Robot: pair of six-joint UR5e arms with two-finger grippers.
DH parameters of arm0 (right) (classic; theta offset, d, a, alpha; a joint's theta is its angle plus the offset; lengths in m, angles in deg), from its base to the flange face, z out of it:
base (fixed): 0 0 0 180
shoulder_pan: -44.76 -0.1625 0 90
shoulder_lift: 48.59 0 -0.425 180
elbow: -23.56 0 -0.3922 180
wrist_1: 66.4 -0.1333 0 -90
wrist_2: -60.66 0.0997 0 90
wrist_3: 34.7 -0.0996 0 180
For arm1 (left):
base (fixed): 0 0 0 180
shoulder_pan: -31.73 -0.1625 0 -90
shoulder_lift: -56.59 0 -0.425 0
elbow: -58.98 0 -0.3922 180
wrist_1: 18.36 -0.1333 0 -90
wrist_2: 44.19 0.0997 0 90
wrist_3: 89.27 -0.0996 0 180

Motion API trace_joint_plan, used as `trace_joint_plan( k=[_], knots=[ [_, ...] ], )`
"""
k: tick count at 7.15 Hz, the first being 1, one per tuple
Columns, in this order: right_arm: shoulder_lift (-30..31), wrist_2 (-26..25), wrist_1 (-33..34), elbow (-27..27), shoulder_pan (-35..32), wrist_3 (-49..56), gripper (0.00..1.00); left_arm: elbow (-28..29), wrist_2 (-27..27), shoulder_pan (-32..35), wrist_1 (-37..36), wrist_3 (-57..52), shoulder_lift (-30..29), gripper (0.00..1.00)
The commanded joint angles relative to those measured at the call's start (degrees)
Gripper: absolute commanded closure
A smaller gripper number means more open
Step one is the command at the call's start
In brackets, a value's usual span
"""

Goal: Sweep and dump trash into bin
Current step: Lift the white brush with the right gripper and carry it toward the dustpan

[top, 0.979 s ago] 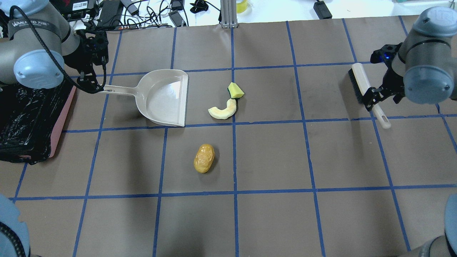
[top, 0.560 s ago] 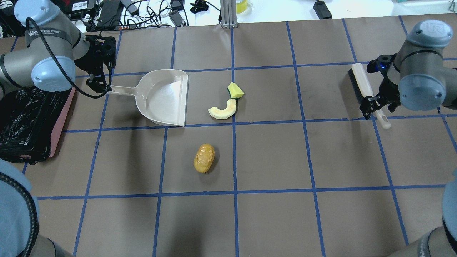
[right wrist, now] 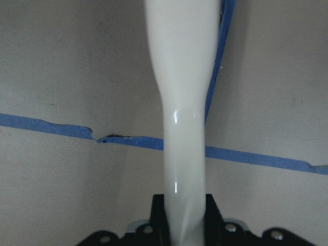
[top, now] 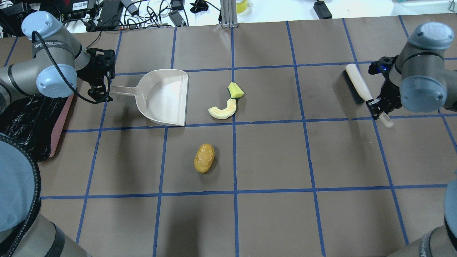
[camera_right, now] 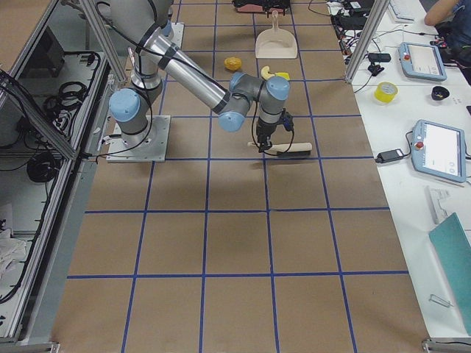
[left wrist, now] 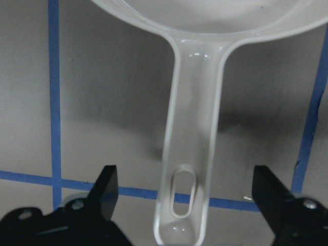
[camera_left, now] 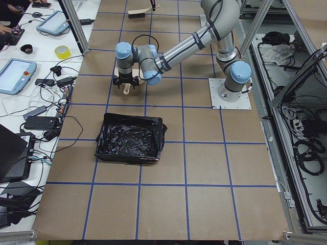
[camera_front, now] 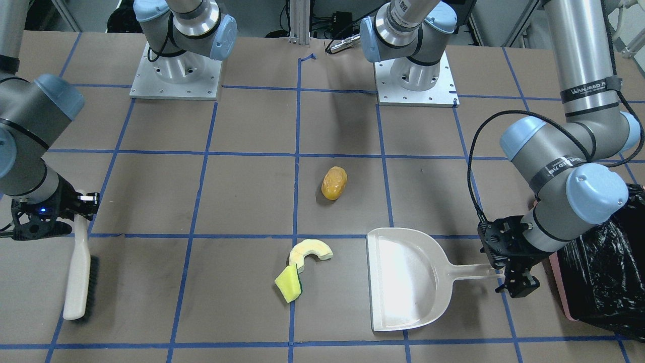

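The trash lies mid-table: an orange-brown potato-like lump (top: 204, 158), a pale yellow rind slice (top: 223, 110) and a yellow-green sponge wedge (top: 235, 90) touching the rind's end. The pink bin (top: 59, 121) with its black bag stands at the left edge. My left gripper (top: 107, 89) is open, its fingers either side of the end of the beige dustpan's handle (left wrist: 192, 154) without touching it. My right gripper (top: 376, 107) is shut on the handle of the beige brush (top: 355, 85), which also shows in the right wrist view (right wrist: 183, 102).
The dustpan (top: 164, 98) lies flat with its open mouth toward the rind and sponge, about a hand's width from them. The bin (camera_front: 559, 282) sits just behind my left wrist. Cables and gear lie beyond the table's far edge (top: 142, 14).
My left gripper moved down to straddle the end of the dustpan handle. My right gripper came down and shut on the brush handle, and the brush head swung to the left.
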Motion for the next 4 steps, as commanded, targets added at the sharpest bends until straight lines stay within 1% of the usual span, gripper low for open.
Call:
trace_joint_plan(
  k=[1, 2, 3, 4],
  knots=[
    [0.60, 0.35, -0.03, -0.48, 1.37, -0.52, 0.85, 0.02, -0.14, -0.20, 0.07, 2.29, -0.75, 0.16],
    [2.08, 0.36, -0.46, -1.87, 0.85, -3.31, 0.85, -0.16, -0.14, -0.20, 0.07, 2.38, -0.75, 0.18],
    [2.62, 0.01, -1.51, -3.54, -1.16, -5.52, 0.85, -0.16, -0.23, -0.20, 0.07, 2.39, -0.84, 0.19],
    [2.71, -0.69, -2.05, -4.08, -5.53, -7.63, 0.87, -0.16, -0.23, -0.12, 0.07, 2.39, -0.93, 0.23]
  ],
)
